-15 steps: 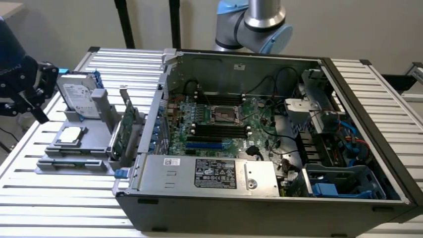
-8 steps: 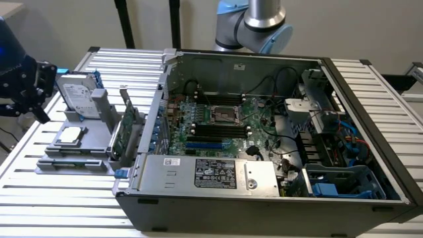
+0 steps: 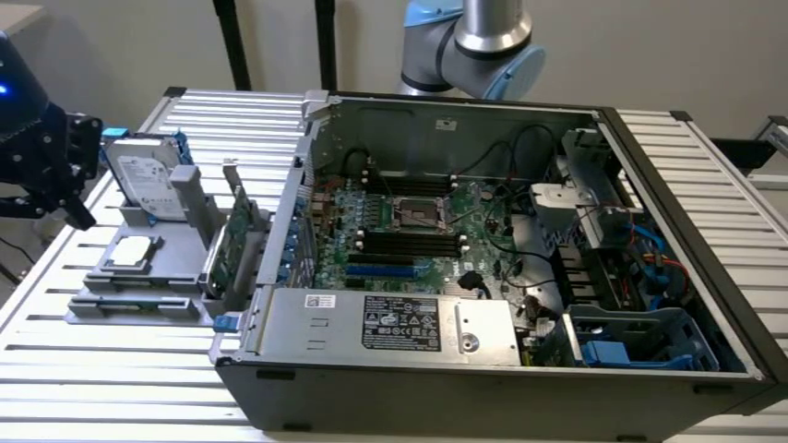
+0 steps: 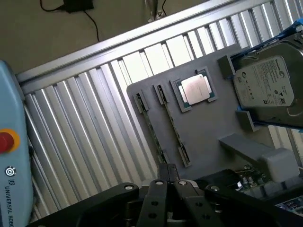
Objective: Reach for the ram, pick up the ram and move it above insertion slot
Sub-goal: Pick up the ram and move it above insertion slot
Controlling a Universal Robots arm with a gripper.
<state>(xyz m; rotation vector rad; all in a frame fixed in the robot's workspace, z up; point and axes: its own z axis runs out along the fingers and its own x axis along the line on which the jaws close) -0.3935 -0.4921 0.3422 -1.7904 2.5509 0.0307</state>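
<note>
Reaching for the ram point(image 4: 173, 128) looks like the current step: it sits on edge in a slot of the gray holder point(image 4: 208, 120), the hand point(image 4: 169, 172) hovers above that holder's edge, closed and empty, so I'd guess it needs opening and squaring up.

open air above the ram point(image 4: 173, 126) on the grey holder point(image 4: 208, 127); hard drive point(image 4: 265, 85) and expansion card point(image 3: 232, 238) stand tall alongside, computer case point(image 3: 293, 212) wall just beyond.

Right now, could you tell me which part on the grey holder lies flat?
The square silver processor; the hard drive is propped up, the green card stands on edge.
</note>
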